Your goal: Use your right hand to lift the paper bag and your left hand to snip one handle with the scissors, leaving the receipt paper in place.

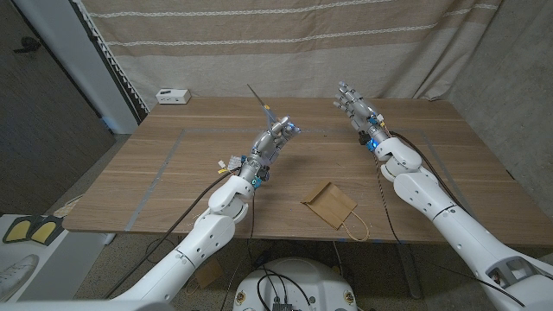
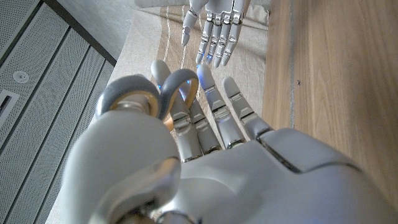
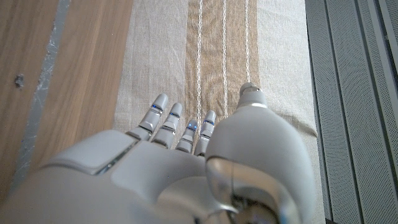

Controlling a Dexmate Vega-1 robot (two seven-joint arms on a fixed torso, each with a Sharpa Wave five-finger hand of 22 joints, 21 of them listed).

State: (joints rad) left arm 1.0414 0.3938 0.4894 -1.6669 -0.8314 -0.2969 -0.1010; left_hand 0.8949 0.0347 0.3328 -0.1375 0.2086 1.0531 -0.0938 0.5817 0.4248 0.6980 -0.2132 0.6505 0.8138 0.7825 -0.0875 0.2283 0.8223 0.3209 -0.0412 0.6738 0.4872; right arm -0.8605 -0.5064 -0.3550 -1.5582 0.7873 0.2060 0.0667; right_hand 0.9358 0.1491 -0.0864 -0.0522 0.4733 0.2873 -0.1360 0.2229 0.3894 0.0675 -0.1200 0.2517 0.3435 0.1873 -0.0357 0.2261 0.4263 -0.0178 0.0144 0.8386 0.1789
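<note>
The brown paper bag [image 1: 327, 203] lies flat on the table near the front edge, its thin handle [image 1: 355, 227] looping toward the edge. My left hand [image 1: 276, 136] is raised over the table's middle, behind and to the left of the bag. It grips the scissors [image 1: 261, 104], whose blades point up and toward the back left. The grey handle loop of the scissors [image 2: 179, 79] sits among the fingers of my left hand [image 2: 211, 155]. My right hand [image 1: 353, 105] hovers over the back of the table with fingers spread and nothing in it; the right hand [image 3: 180, 162] reaches toward the curtain.
A small white box [image 1: 173, 95] stands at the table's back left corner. A striped curtain [image 1: 285, 43] hangs behind the wooden table [image 1: 173, 173]. Cables run along both arms. My right hand [image 2: 214, 31] also appears beyond the left hand's fingers.
</note>
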